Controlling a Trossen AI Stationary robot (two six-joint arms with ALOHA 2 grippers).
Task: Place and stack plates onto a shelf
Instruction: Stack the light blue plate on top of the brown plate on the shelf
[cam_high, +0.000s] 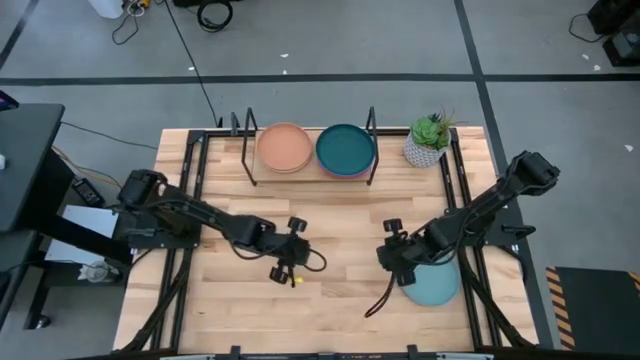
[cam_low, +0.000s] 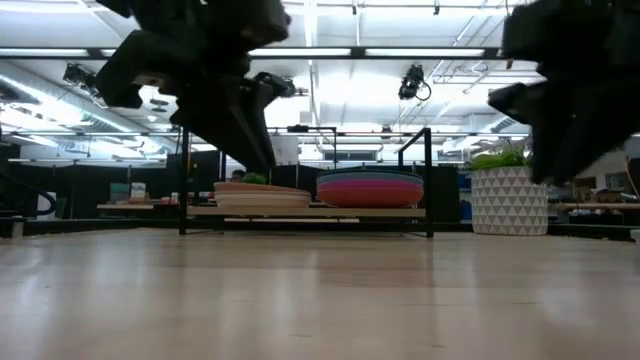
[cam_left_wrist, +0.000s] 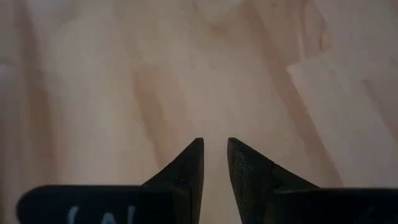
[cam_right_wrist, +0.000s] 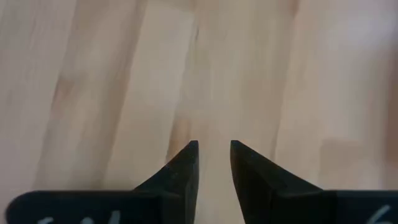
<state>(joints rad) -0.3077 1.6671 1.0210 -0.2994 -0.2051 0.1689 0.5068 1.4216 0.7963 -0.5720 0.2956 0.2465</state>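
One plate left to shelve; both arms between picks.
The shelf (cam_high: 310, 175) runs crosswise along the bench's (cam_high: 330, 290) far edge, holding two stacks; a light blue plate (cam_high: 435, 287) lies flat under the right arm. Left gripper (cam_left_wrist: 214, 163) and right gripper (cam_right_wrist: 213, 165) hover empty, jaws narrowly parted; the right must reach back.

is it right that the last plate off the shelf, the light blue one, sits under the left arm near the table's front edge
Not quite. The light blue plate is off the shelf near the table's front edge, but it lies under the right arm, beside the right gripper. The high view shows it; the left gripper hangs over bare wood.
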